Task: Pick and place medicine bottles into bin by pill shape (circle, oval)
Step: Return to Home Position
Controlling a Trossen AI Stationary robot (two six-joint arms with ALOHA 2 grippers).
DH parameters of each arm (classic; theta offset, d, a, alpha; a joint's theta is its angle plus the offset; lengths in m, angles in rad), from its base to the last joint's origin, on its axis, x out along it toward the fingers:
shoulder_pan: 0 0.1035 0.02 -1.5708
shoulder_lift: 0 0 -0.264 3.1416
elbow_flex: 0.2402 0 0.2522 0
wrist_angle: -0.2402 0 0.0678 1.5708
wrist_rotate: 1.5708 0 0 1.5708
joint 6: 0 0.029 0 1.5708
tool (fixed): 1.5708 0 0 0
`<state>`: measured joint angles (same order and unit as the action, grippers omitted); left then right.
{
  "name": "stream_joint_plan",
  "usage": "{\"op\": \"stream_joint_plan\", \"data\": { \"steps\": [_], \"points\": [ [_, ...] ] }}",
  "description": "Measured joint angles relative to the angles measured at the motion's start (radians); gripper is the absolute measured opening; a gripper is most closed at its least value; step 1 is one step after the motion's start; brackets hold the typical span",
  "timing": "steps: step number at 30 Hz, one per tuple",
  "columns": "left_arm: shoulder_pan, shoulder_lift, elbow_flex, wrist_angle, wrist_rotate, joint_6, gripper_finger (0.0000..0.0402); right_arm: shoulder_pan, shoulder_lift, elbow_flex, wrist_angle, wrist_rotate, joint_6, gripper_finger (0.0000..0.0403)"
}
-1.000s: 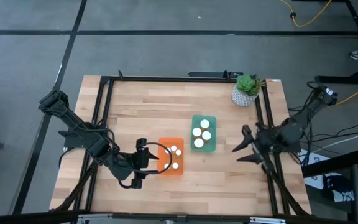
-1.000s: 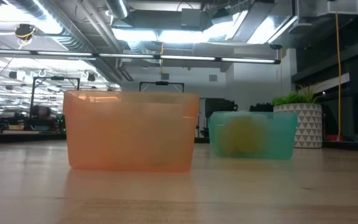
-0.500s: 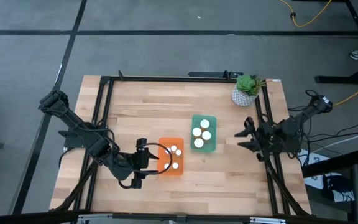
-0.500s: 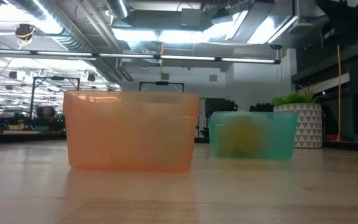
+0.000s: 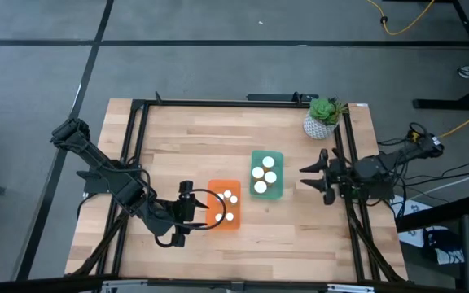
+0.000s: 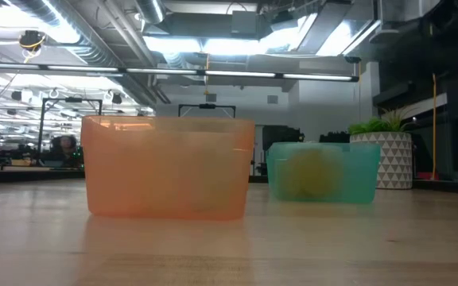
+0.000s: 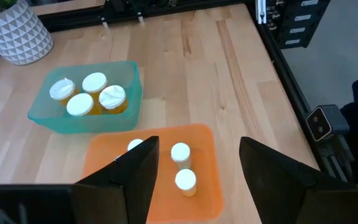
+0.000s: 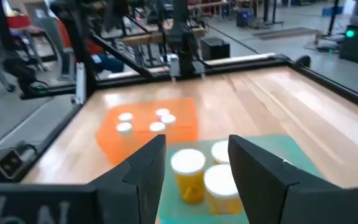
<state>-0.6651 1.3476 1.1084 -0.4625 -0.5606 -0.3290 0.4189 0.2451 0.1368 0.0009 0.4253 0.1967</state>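
Several small white-topped medicine bottles (image 7: 180,151) stand upright in the orange bin (image 5: 225,205). Several larger ones (image 7: 94,83) stand in the teal bin (image 5: 267,173). Both bins rest on the wooden table on their bottoms, the teal one farther and to the right. My left gripper (image 5: 212,209) hovers open over the orange bin's left edge, and in its wrist view the fingers (image 7: 138,174) stand above the bin with nothing between them. My right gripper (image 5: 306,177) hangs open near the table's right side, to the right of the teal bin, pointing at it (image 8: 196,144).
A green plant in a white patterned pot (image 5: 322,119) stands at the table's far right corner. A black metal frame (image 5: 141,155) runs along the table's edges. Bare wood (image 5: 194,146) lies to the far left of the bins, and more along the near edge.
My right arm has sunk lower. Its gripper has shifted slightly toward the far edge and levelled out, staying open. The bins and bottles have not moved.
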Motion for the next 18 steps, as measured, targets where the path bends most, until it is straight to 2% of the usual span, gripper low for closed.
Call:
{"op": "stream_joint_plan", "data": {
  "steps": [18],
  "points": [
    [0.0,0.0,0.0,0.003,0.0,0.0,0.0217,-0.088,0.0,-0.002,-0.111,-0.027,-0.02,0.0177]
  ]
}}
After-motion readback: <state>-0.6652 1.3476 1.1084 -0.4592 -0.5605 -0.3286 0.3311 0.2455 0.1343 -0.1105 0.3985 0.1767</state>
